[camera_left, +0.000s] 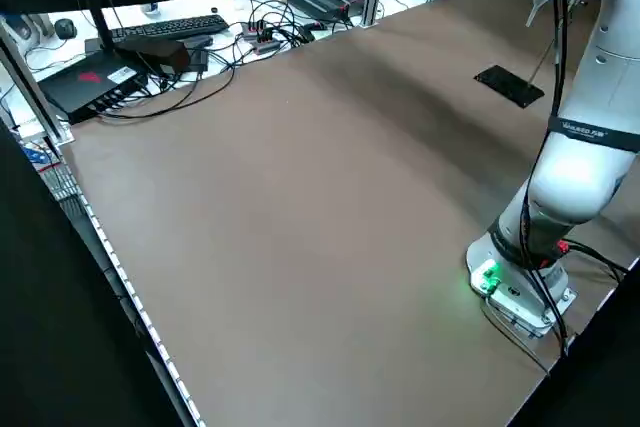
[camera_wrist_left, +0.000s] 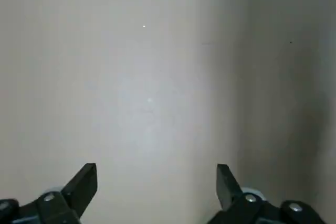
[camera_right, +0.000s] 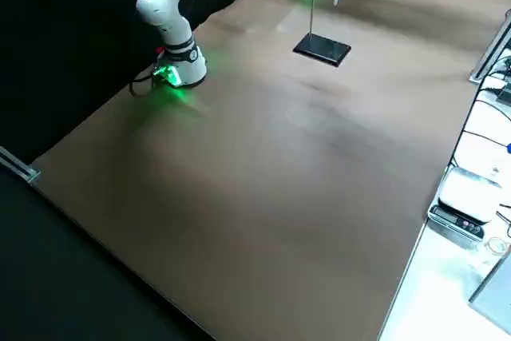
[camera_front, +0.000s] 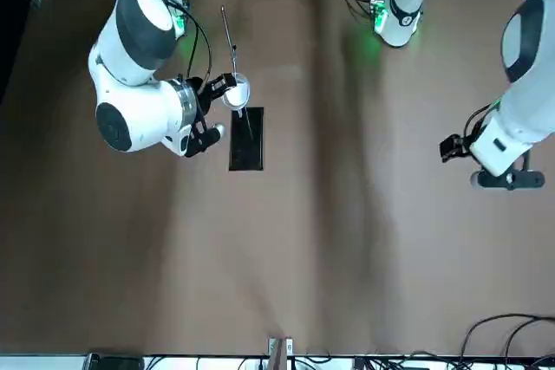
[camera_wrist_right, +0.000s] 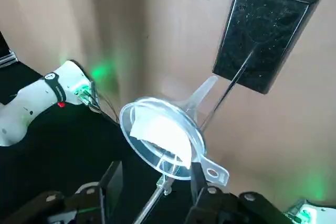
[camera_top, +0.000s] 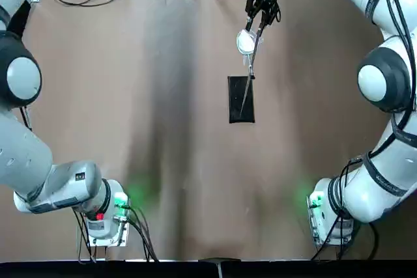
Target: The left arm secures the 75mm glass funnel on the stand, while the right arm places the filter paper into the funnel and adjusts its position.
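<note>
Left gripper [camera_wrist_left: 152,192] hung over bare table at near left, jaws apart, empty. Farther off, stand [camera_top: 240,99] held funnel [camera_wrist_right: 160,137] in its ring, paper [camera_wrist_right: 157,132] inside. Right gripper [camera_wrist_right: 152,182] beside rim, jaws apart — adjusting step; next calls for gentle nudging.

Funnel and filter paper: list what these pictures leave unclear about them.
- Top view: the filter paper in the glass funnel is too small to show its seating.
- Right wrist view: the right gripper sits at the funnel's rim; contact cannot be made out.
- Left side view: the funnel shows beside the left arm, too small to make out the paper.
- Right side view: the funnel is cut by the top edge.
</note>
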`<state>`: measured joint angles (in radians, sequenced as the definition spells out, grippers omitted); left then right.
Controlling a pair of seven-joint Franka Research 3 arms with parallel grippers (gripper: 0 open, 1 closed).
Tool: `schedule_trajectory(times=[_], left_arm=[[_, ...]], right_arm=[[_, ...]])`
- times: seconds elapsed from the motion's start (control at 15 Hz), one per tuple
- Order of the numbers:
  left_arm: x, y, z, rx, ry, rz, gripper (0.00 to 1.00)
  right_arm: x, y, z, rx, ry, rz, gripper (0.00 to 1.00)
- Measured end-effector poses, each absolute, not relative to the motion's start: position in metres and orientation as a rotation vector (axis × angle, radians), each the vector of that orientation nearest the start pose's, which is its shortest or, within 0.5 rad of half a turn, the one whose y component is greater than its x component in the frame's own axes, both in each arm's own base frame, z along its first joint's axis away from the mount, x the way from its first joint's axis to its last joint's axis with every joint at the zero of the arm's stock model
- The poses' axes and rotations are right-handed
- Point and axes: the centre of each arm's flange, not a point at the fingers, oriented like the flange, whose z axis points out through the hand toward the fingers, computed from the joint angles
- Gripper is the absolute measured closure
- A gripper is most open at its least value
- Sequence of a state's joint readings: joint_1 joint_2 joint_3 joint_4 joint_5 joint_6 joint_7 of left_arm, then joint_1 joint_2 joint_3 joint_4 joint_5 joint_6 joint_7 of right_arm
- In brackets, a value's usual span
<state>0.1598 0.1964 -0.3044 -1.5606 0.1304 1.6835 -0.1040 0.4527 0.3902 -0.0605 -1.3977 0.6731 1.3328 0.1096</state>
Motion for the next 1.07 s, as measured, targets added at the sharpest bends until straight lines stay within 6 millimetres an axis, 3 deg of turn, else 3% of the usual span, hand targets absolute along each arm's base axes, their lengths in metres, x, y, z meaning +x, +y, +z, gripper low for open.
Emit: schedule_trajectory(times=[0.13,0.27,0.47,0.67,0.87,0.93,1.0,1.07], left_arm=[[0.611,-0.043,0.536,-3.061,0.154,0.053,0.0],[0.612,-0.034,0.542,-3.059,0.214,0.029,0.0],[0.608,-0.025,0.56,-3.049,0.191,0.007,0.0],[0.584,-0.016,0.586,-3.145,0.103,0.057,0.0],[0.561,-0.014,0.605,-3.18,0.044,0.087,0.0],[0.556,-0.016,0.606,-3.181,0.034,0.091,0.0],[0.552,-0.02,0.603,-3.181,0.044,0.102,0.0],[0.552,-0.023,0.601,-3.18,0.05,0.109,0.0]], right_arm=[[0.551,0.31,0.483,-2.482,-0.345,0.768,0.39],[0.563,0.29,0.486,-2.483,-0.305,0.742,0.39],[0.586,0.233,0.492,-2.489,-0.224,0.694,0.39],[0.602,0.172,0.488,-2.564,-0.153,0.669,0.39],[0.609,0.13,0.487,-2.706,-0.109,0.651,0.37],[0.609,0.118,0.491,-2.761,-0.1,0.637,0.3],[0.608,0.096,0.506,-2.886,-0.102,0.6,0.14],[0.605,0.088,0.515,-2.946,-0.118,0.577,0.05]])
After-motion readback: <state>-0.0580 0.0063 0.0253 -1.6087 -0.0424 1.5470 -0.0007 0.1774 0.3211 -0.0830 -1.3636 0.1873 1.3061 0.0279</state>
